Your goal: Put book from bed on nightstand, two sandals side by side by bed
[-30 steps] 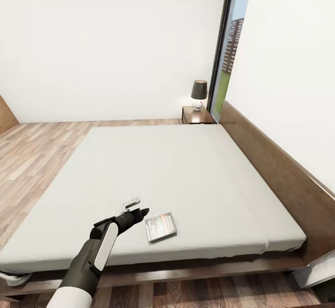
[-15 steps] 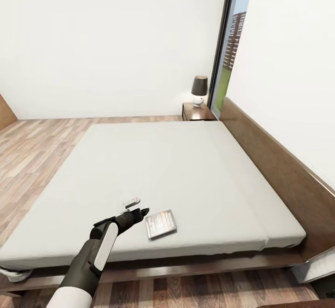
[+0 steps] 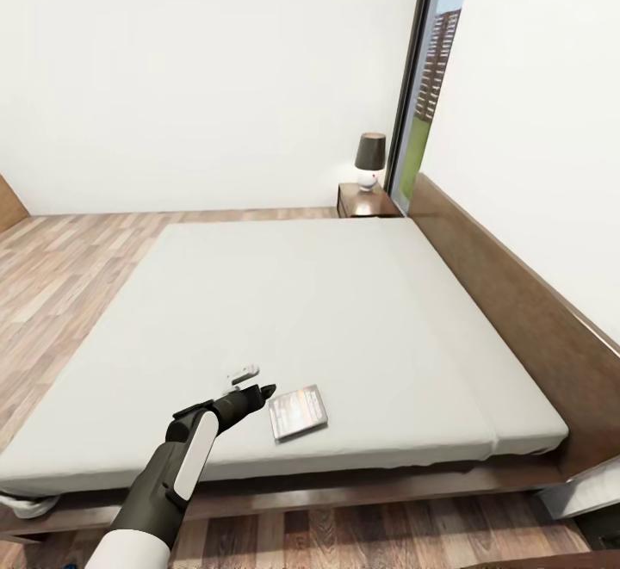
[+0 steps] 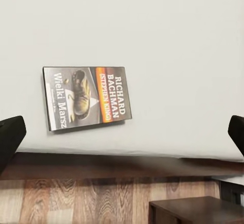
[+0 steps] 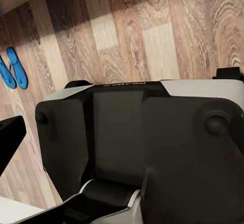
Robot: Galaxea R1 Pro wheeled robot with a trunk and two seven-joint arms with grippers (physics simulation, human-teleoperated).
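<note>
Only the head camera is shifting since earlier frames; nightstand [image 3: 366, 201] and lamp [image 3: 370, 159] are sitting higher in view. Left gripper [image 3: 255, 394] is hovering released, fingers spread, just beside the book [image 3: 298, 411], which is lying flat near the bed [image 3: 301, 311] front edge. Right gripper state: cannot tell. Sandals [image 5: 12, 70] are lying together on the floor [image 5: 152, 31].
</note>
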